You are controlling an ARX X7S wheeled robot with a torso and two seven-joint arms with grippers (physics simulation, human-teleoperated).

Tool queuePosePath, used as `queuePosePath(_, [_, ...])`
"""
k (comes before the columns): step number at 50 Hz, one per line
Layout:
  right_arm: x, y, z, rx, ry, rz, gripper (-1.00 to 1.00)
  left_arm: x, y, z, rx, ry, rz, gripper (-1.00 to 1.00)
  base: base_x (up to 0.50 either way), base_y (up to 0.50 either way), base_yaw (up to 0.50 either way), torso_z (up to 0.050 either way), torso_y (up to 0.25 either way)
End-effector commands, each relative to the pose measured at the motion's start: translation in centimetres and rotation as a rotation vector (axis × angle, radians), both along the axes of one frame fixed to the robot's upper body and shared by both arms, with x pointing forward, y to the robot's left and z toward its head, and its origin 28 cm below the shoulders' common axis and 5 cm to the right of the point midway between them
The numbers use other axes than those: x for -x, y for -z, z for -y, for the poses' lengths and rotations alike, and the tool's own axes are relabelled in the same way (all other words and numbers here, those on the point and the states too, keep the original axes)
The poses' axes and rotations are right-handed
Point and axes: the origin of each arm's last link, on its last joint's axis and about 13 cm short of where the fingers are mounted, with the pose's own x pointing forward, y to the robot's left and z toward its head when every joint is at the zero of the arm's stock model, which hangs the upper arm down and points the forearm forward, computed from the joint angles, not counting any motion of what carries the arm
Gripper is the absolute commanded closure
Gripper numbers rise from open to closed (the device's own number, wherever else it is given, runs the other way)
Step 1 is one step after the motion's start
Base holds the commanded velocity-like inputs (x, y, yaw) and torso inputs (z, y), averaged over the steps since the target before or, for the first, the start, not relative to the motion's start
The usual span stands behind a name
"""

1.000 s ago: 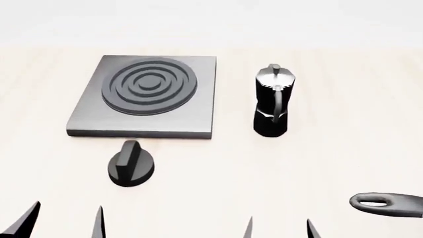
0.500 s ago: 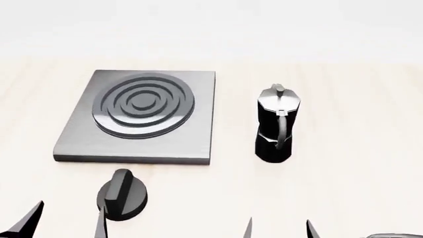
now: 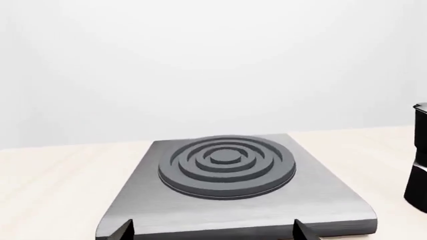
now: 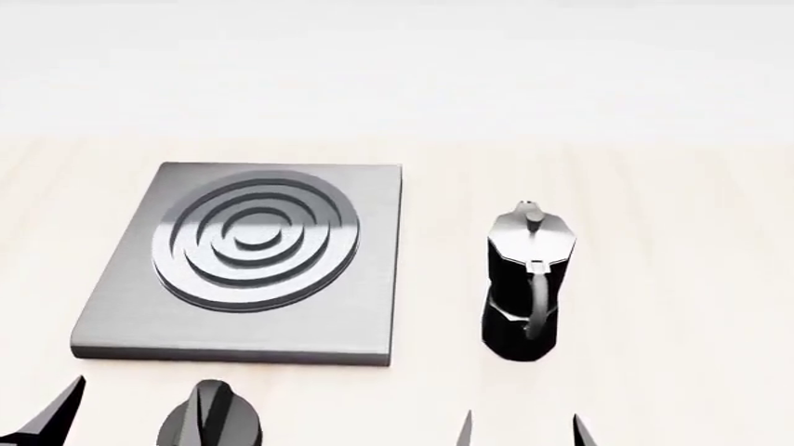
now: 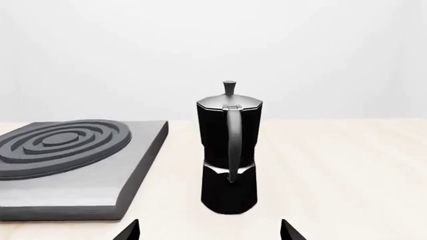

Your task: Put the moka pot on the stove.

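Observation:
The moka pot [image 4: 527, 283] stands upright on the pale table, handle toward me, just right of the stove [image 4: 248, 260]. In the right wrist view the moka pot [image 5: 229, 155] is straight ahead of my open, empty right gripper [image 5: 210, 232], a short way off, with the stove [image 5: 67, 160] beside it. My right gripper [image 4: 522, 432] shows only as two fingertips at the head view's bottom edge. My left gripper [image 3: 212, 232] is open and empty at the near edge of the stove [image 3: 227, 170]. The pot's side [image 3: 419, 165] shows at that view's edge.
A short black ridged knob [image 4: 211, 423] sits on the table [image 4: 670, 232] in front of the stove, next to my left gripper [image 4: 125, 423]. A plain white wall stands behind the table.
In the head view the stove, pot and knob have slid down toward the bottom edge. A grey handle at the lower right has left the view. Both grippers' tips keep their place.

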Motion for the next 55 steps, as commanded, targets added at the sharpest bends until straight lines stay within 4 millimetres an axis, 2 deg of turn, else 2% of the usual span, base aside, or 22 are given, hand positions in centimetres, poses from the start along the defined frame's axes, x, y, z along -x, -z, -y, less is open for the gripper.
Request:
queuePosePath(1, [-0.03,0.07,-0.02,-0.001,0.000,-0.003,-1.00,0.01,-0.01,0.06,0.001,0.005,0.000,-1.00,0.23,0.00,0.00,0.000,0.000])
queuePosePath(20, [0.02,0.12,0.04,0.002,0.018,-0.018,-1.00,0.12,0.02,0.10,0.004,0.011,0.001,-1.00,0.23,0.00,0.00,0.000,0.000])
queuePosePath(55, [0.35,-0.31,-0.60,-0.013,-0.027,0.020,-1.00,0.52,-0.43,0.05,0.005,0.017,0.012,-1.00,0.00,0.11,0.00,0.000,0.000])
